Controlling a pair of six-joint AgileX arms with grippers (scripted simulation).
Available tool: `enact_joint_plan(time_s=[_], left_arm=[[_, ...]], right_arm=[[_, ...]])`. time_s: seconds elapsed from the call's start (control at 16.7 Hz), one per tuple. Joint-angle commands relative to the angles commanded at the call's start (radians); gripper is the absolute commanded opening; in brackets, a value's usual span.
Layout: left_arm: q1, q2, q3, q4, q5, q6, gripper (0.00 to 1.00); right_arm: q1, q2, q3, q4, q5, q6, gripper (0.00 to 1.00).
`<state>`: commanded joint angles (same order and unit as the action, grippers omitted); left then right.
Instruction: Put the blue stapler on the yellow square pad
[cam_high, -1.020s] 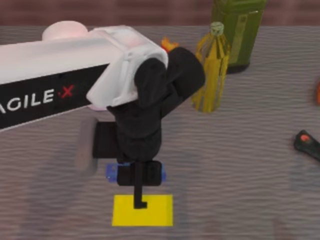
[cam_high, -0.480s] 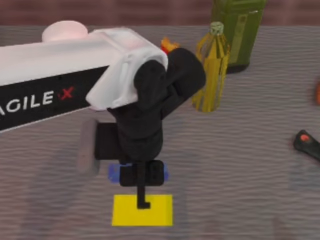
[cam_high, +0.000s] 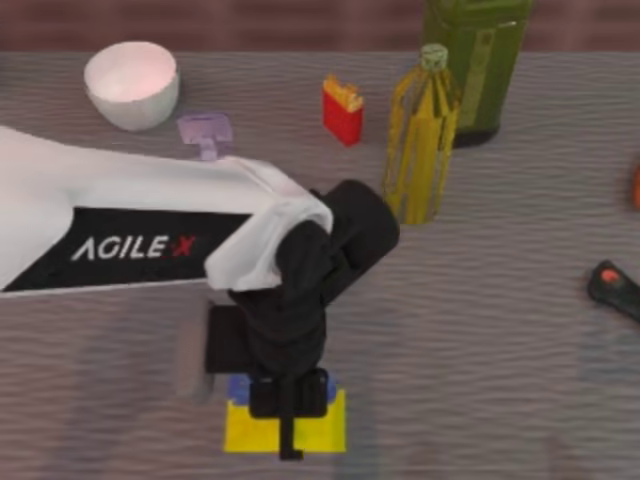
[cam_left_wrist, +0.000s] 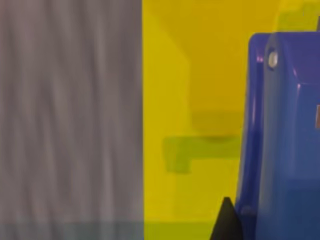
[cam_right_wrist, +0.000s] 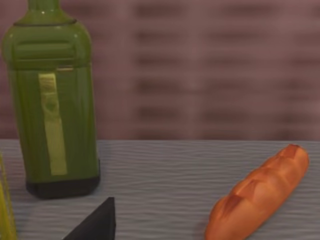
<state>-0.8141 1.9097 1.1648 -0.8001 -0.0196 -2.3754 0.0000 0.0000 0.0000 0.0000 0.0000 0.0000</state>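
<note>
The blue stapler is held in my left gripper, which is shut on it; only blue bits show on either side of the black fingers. It sits over the far edge of the yellow square pad near the table's front. Whether it touches the pad I cannot tell. In the left wrist view the blue stapler fills one side above the yellow pad, with one black fingertip against it. My right gripper is parked out of the top view, open, one fingertip showing.
At the back stand a white bowl, a purple piece, a red fries box, a tall yellow ribbed bottle and a green bottle. A black-and-orange tool lies at the right. A bread loaf lies near the right gripper.
My left arm has come down and toward the table's front with the stapler, from just behind the pad to over its far edge. The bowl and purple piece are now uncovered.
</note>
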Motion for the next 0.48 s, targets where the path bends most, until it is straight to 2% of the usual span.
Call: enact_joint_plan(time_s=[0.36,0.48], left_arm=[[0.002,0.020,-0.038,0.056,-0.002,0.001,0.00],[0.002,0.020,-0.038,0.056,-0.002,0.001,0.15]], right_arm=[[0.000,0.000,0.000,0.000,0.000,0.000,1.00],[0.000,0.000,0.000,0.000,0.000,0.000,1.00]])
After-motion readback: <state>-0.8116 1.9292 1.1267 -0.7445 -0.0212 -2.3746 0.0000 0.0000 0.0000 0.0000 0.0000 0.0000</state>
